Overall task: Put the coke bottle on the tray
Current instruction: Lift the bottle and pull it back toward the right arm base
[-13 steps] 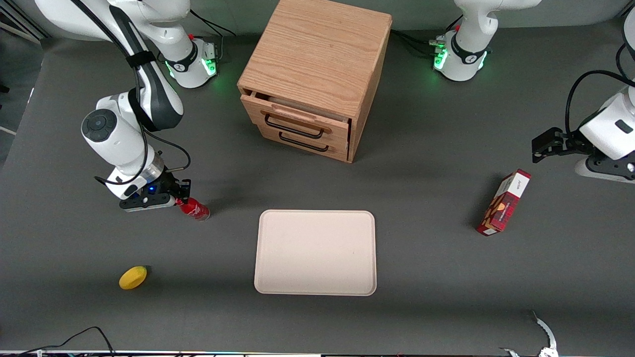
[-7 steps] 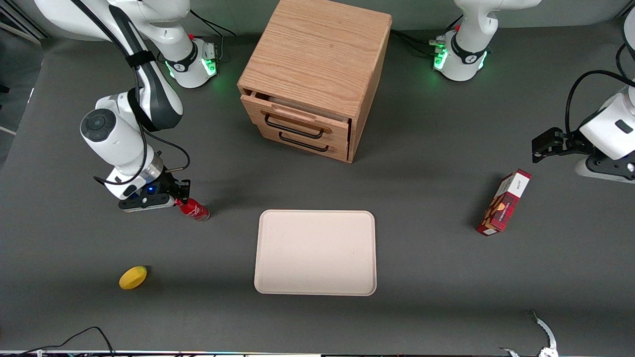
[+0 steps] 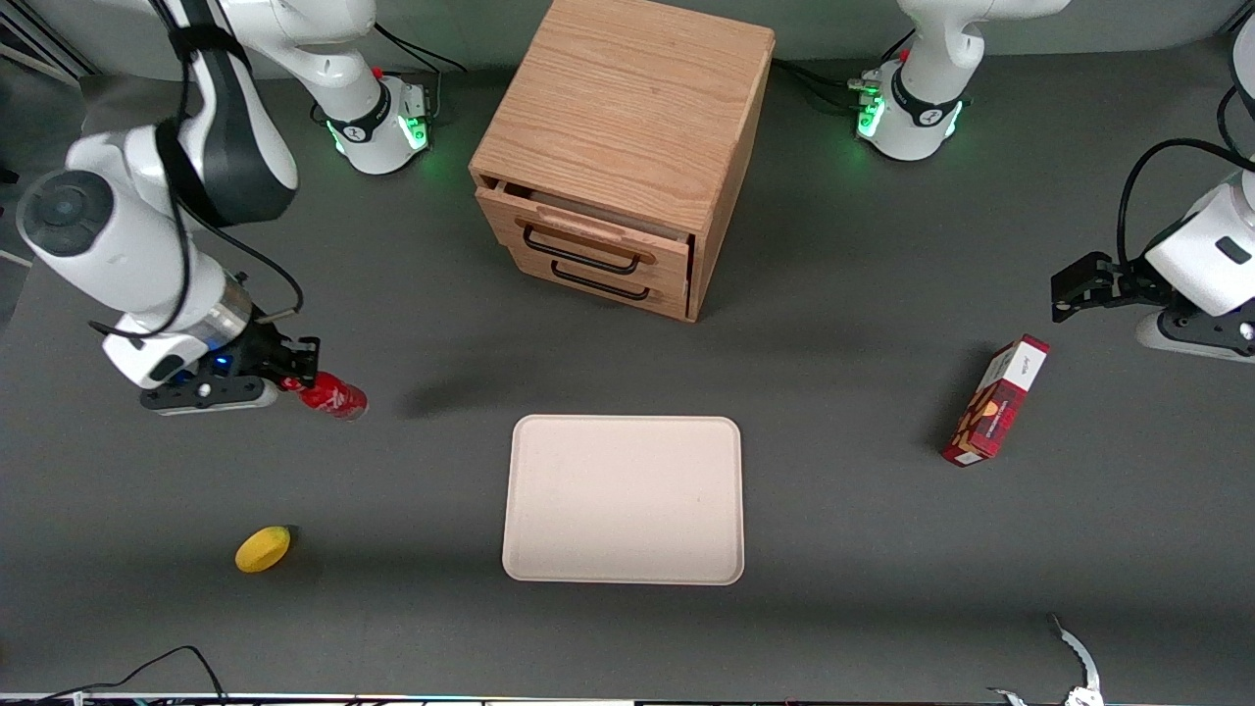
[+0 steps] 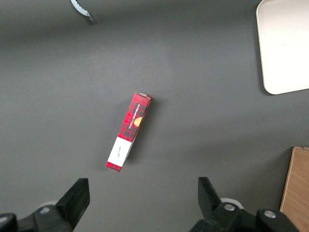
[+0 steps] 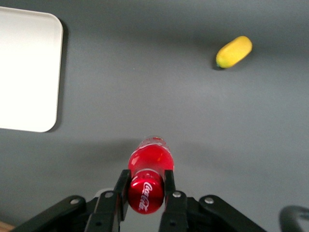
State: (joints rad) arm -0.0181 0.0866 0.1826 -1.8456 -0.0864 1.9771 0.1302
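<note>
My right gripper (image 3: 294,380) is shut on the cap end of the small red coke bottle (image 3: 333,398) and holds it lifted above the grey table, toward the working arm's end. In the right wrist view the gripper (image 5: 146,186) clamps the bottle's red cap (image 5: 145,197) between its two black fingers (image 5: 121,189), the bottle's body (image 5: 150,157) hanging below it. The pale beige tray (image 3: 624,498) lies flat on the table near the middle, off to the side of the bottle; its corner shows in the right wrist view (image 5: 26,72).
A yellow lemon (image 3: 263,548) lies nearer the front camera than the bottle, also seen in the right wrist view (image 5: 234,51). A wooden drawer cabinet (image 3: 618,147) stands farther back than the tray. A red snack box (image 3: 995,400) lies toward the parked arm's end.
The gripper has risen with the coke bottle in it and shifted away from the tray, toward the working arm's end. The bottle has left the table.
</note>
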